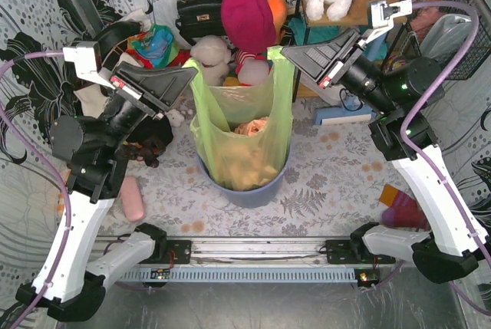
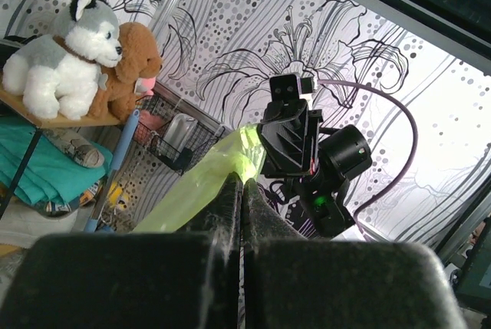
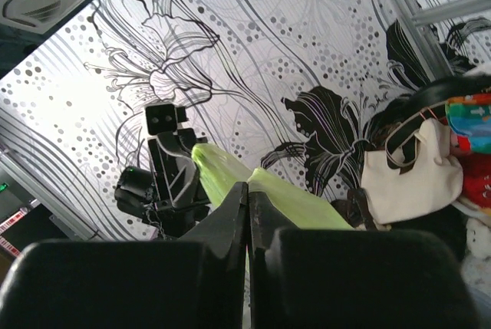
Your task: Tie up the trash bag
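The lime-green trash bag (image 1: 242, 141) stands in a round blue-grey bin (image 1: 257, 191) at the table's middle, with brownish waste showing through it. Its two top ears are pulled up and apart. My left gripper (image 1: 196, 71) is shut on the left ear, seen as a green strip (image 2: 203, 187) running past the closed fingertips (image 2: 244, 179). My right gripper (image 1: 285, 50) is shut on the right ear (image 3: 307, 205), the plastic pinched at its tips (image 3: 248, 187). Each wrist view shows the other gripper across the stretched bag mouth.
Plush toys, a black handbag (image 1: 201, 11) and a magenta cloth bag crowd the back behind the bin. A cream tote bag (image 3: 406, 176) hangs at the left rear. A pink object (image 1: 132, 199) lies near the left arm, a red-purple item (image 1: 403, 210) near the right.
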Controlling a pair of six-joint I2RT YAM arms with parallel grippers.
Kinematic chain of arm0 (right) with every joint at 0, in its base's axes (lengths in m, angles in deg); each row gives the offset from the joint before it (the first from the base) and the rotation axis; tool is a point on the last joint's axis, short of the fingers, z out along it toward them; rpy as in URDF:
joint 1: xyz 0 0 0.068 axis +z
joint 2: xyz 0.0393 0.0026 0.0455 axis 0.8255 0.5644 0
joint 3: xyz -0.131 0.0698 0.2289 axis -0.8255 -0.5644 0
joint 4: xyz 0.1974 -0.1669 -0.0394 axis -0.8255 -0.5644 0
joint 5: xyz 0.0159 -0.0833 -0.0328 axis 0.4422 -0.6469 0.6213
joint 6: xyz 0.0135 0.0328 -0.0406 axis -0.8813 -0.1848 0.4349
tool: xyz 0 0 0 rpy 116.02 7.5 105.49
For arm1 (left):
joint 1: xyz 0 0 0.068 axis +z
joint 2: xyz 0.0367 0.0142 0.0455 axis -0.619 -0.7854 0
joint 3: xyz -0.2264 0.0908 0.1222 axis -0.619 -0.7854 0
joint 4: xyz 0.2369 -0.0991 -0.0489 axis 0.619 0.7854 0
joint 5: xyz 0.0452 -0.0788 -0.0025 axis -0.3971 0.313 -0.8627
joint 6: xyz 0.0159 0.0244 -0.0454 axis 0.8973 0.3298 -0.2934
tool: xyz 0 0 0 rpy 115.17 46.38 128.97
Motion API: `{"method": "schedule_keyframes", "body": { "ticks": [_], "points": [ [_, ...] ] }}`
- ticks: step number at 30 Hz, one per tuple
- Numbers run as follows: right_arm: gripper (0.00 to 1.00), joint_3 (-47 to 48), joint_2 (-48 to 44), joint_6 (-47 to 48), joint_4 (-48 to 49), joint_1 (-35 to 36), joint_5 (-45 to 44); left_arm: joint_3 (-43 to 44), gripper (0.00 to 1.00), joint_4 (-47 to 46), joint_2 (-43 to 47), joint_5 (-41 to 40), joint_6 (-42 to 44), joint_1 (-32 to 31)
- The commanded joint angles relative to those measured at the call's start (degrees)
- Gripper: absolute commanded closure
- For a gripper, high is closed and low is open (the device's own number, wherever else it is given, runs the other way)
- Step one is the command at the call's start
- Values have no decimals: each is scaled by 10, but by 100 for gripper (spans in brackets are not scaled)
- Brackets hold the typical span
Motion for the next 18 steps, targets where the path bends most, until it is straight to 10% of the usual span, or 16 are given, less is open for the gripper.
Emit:
{"method": "schedule_keyframes", "body": {
  "ticks": [1,11,18],
  "points": [
    [100,-39,-16,4,12,1,0,-20,100,6,31,-28,22,-1],
    [100,-70,-34,21,-35,1,-17,-16,74,32,50,-44,39,-1],
    [73,-34,-30,35,-72,1,-13,24,47,42,40,-51,43,-1]
  ]
}}
